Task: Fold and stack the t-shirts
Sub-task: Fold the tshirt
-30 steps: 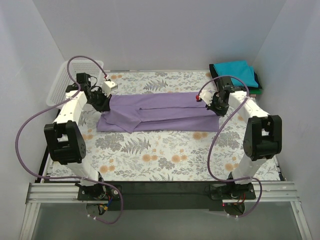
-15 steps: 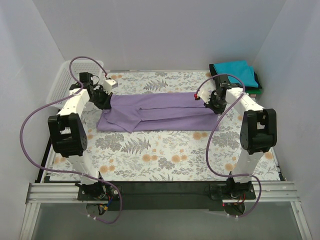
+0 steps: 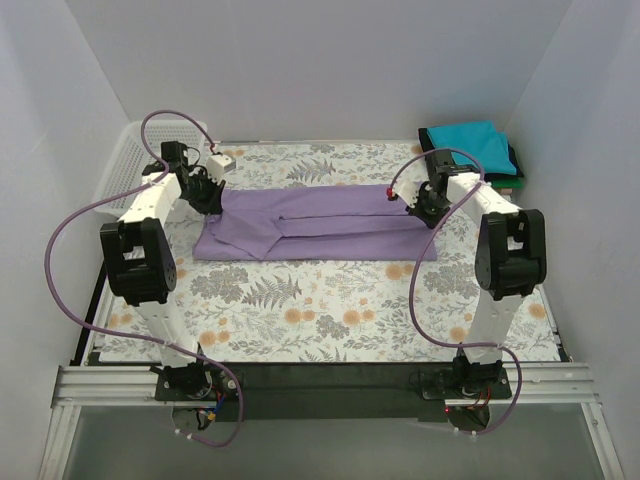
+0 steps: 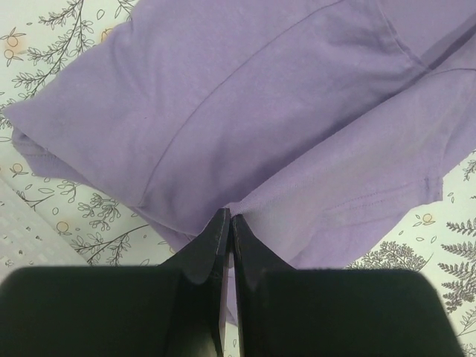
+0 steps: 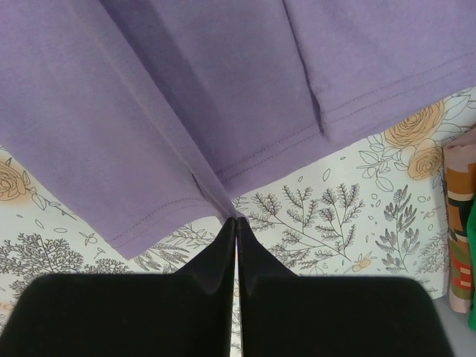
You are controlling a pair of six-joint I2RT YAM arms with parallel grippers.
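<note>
Two pinches: L gripper (image 4: 228, 217), R gripper (image 5: 236, 221) at end edges of lavender tee (image 3: 320, 226)

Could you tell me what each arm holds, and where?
The purple shirt: left jaws pinch its left end, right jaws pinch the hem at its right end.

The purple shirt (image 3: 330, 225) is seen as matt, soft cloth; the basket (image 3: 115, 178) is made of white plastic mesh

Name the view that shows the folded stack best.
Top external: the folded stack sits in the far right corner, teal on top. The right wrist view catches only its edge; the left wrist view misses it.
</note>
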